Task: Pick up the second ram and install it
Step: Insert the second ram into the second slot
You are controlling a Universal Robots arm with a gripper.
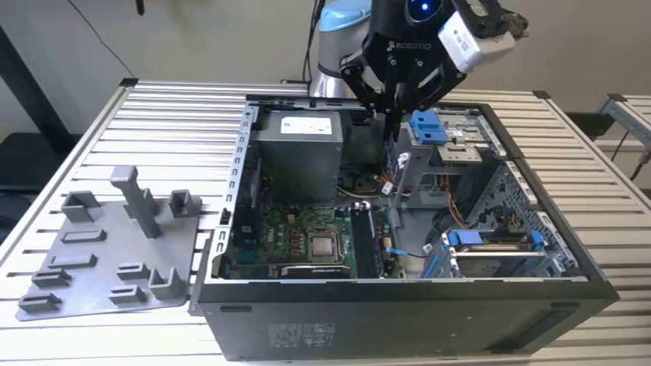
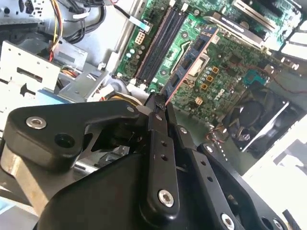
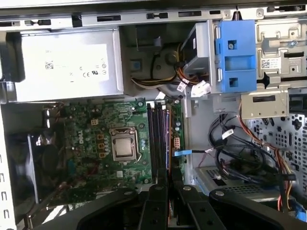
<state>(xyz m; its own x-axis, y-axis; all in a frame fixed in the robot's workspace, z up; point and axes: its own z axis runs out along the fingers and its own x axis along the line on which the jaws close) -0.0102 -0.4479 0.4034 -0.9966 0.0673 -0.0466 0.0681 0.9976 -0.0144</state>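
A: Where is the ram (image 3: 168, 153)?
B: Pinched edge-on in my gripper (image 3: 168, 181), fingers narrowed on it. It juts past the tips, long axis parallel to the slots (image 3: 156, 134) just beyond.

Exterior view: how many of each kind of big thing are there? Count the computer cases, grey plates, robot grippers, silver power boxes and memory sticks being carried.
computer case: 1
grey fixture plate: 1
gripper: 1
power supply box: 1
second ram, hanging from the gripper over the open case: 1
Total: 5
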